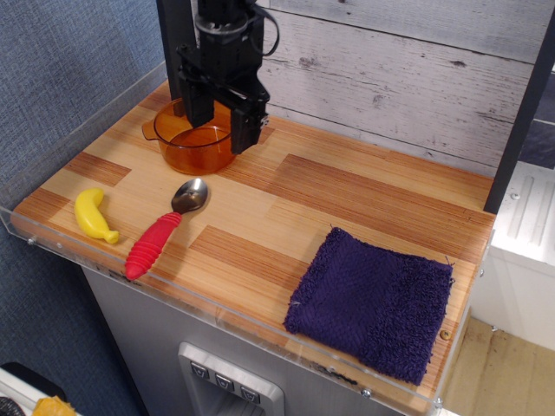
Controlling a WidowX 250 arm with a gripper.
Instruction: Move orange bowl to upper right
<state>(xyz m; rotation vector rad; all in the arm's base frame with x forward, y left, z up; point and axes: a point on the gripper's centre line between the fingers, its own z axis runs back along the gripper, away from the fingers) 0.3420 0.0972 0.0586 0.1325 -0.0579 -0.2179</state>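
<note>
The orange bowl (192, 144) is a translucent amber pot with small side handles. It stands at the back left of the wooden table. My black gripper (220, 126) hangs over the bowl's right rim. It is open: one finger is over the bowl's inside and the other is outside the rim on the right. The gripper hides the bowl's right side.
A spoon with a red handle (161, 230) lies in front of the bowl. A yellow banana (94, 216) lies at the front left. A purple towel (373, 302) covers the front right. A black post (177, 52) stands behind the bowl. A clear wall (78, 117) edges the table.
</note>
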